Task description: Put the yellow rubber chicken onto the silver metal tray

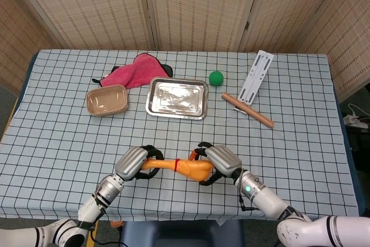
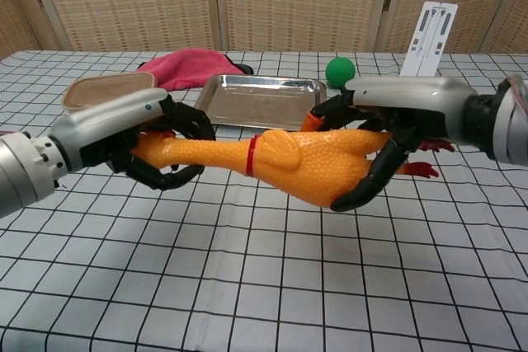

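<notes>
The yellow rubber chicken (image 1: 184,168) (image 2: 289,164) hangs level above the table's near edge, with a red band round its neck. My left hand (image 1: 134,163) (image 2: 147,141) grips its head and neck end. At the other end my right hand (image 1: 217,161) (image 2: 394,125) wraps its dark fingers over and under the chicken's body, and the red feet poke out behind it. The silver metal tray (image 1: 176,108) (image 2: 216,109) lies bare further back, near the table's middle, apart from both hands.
A tan bowl (image 1: 107,100) and a pink cloth (image 1: 132,71) lie left of the tray. To its right are a green ball (image 1: 216,77), a wooden rod (image 1: 248,110) and a white rack (image 1: 255,76). The checked tablecloth (image 1: 63,143) covers the table.
</notes>
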### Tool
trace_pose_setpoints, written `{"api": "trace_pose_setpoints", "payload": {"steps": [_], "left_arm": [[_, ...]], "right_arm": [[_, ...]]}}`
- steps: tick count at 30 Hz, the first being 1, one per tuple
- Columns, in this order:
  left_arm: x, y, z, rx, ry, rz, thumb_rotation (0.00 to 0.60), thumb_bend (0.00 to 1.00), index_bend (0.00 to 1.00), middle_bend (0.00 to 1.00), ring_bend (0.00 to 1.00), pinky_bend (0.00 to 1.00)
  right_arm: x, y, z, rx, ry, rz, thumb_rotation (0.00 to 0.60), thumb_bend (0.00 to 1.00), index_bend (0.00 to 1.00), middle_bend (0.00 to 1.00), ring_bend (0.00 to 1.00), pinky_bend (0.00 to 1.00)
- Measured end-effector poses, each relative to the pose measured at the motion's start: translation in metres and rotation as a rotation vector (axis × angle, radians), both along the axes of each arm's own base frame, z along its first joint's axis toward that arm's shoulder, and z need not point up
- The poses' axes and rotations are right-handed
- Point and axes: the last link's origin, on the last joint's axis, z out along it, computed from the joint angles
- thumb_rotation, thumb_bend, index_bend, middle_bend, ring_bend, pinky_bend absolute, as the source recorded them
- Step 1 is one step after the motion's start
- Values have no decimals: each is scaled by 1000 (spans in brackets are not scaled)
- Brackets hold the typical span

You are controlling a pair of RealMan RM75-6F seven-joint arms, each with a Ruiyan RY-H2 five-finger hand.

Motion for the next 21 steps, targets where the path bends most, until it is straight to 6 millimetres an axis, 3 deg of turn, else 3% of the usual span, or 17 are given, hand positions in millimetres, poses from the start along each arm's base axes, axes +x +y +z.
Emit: {"api": "trace_pose_setpoints", "payload": {"steps": [3,6,16,17,19,20,21], "left_arm": [[0,-1,2,5,-3,-1,600,998,747,508,346,464],[0,-1,6,11,-7,0,600,999,747,508,346,464],[-2,-2,9,14,-12,2,600,1000,748,508,346,464],[-2,-3,9,14,-11,1,600,1000,747,508,347,464],[-3,-3,10,17,-9,1,600,1000,748,508,346,464],[-3,-2,10,18,-7,1,600,999,748,508,346,464],[-4,-2,10,18,-6,3,600,998,747,508,346,464]], "right_arm": [[3,0,-1,-37,-22,-5,600,249,874,750,879,955],[6,0,-3,-72,-42,-3,600,320,983,826,958,1000],[6,6,-5,-81,-1,67,600,395,998,855,974,1000],[6,7,-5,-87,-4,63,600,390,928,835,902,971],[5,7,-4,-90,-6,55,600,350,573,643,634,765],[4,7,-3,-82,-2,53,600,310,289,433,405,567],[2,8,-3,-70,4,53,600,276,116,251,228,399]]}}
